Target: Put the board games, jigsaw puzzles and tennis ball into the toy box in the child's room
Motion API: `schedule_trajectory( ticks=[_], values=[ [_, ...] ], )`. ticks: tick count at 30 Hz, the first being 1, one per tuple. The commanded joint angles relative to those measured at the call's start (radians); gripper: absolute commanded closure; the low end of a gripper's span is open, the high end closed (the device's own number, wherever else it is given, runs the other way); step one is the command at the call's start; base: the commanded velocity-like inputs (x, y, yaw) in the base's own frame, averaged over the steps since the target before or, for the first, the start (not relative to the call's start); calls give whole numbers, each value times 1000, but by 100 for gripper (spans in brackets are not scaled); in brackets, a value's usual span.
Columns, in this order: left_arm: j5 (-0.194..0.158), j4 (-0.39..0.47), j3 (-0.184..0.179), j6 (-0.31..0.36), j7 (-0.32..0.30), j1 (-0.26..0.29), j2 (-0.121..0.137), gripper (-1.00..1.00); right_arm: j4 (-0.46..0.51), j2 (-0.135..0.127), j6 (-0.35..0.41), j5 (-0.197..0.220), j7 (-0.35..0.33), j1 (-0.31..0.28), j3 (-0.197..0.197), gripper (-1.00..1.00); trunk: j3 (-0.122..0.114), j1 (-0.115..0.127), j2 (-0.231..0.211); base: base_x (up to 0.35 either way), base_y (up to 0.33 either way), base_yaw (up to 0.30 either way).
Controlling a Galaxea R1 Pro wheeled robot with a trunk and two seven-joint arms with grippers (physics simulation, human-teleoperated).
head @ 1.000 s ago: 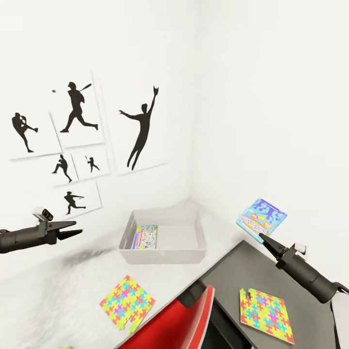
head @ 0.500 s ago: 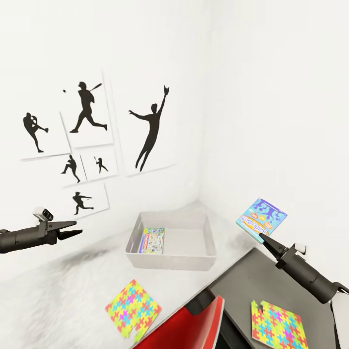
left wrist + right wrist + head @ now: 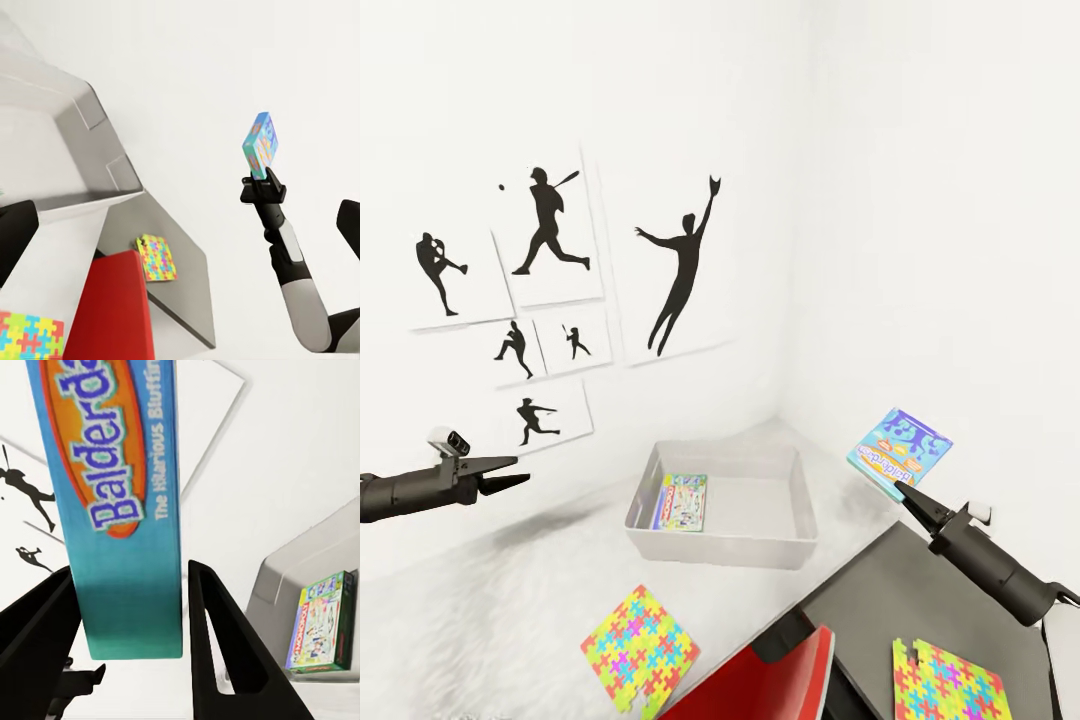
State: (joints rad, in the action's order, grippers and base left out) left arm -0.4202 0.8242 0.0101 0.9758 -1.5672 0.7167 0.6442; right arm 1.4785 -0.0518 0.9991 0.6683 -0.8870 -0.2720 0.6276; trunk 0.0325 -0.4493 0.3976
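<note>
Compared with a second ago, everything on the worktop (image 3: 480, 610) and wall is sitting further right and slightly lower in the head view while both arms are staying at the same spots in the picture, so the camera is turning and nothing on the surface is shifting by itself. At the right, the right gripper (image 3: 901, 489) is clamping the lower edge of the blue-cyan board game (image 3: 900, 446), holding it tilted in the air above the dark grey section (image 3: 920, 590) of the worktop; in the right wrist view its jaws are pressing both faces of that box (image 3: 124, 510), closed down to its thickness. At the left, the left gripper (image 3: 505, 472) is hovering over the pale worktop with its jaws wide open and nothing between them. Between the arms, the toy box (image 3: 715, 545) is sitting on the pale top near the room corner, with the green-edged board game (image 3: 685, 502) lying inside against its left wall. One jigsaw puzzle (image 3: 639, 650) is lying on the pale top in front of the toy box, well apart from it, and a second jigsaw puzzle (image 3: 950, 688) is lying on the dark section, beside a red chair back (image 3: 760, 690).
</note>
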Motion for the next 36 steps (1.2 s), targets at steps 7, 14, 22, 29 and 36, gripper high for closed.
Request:
schedule_trajectory(
  ticks=[7, 14, 22, 29, 36],
  values=[
    [0, 0, -1, 11, -4, 1, 0, -100, 4, 3, -2, -1, -7, -1, 1, 100, 2, -1, 2, 16, 0, 280],
    [0, 0, -1, 11, -4, 1, 0, -100, 4, 3, -3, -2, -7, -1, 1, 100, 2, -1, 2, 1, -10, 292],
    [0, 0, -1, 11, -4, 1, 0, -100, 3, 3, -4, -3, -7, -1, 1, 100, 2, -1, 2, 23, -49, 292],
    [0, 0, -1, 11, -4, 1, 0, -100, 3, 3, -4, -3, -7, -1, 1, 100, 2, -1, 2, 32, -43, 284],
    [0, 0, -1, 11, -4, 1, 0, -100, 2, 1, -4, -3, -7, -1, 1, 100, 2, -1, 2, 2, -2, 59]
  ],
)
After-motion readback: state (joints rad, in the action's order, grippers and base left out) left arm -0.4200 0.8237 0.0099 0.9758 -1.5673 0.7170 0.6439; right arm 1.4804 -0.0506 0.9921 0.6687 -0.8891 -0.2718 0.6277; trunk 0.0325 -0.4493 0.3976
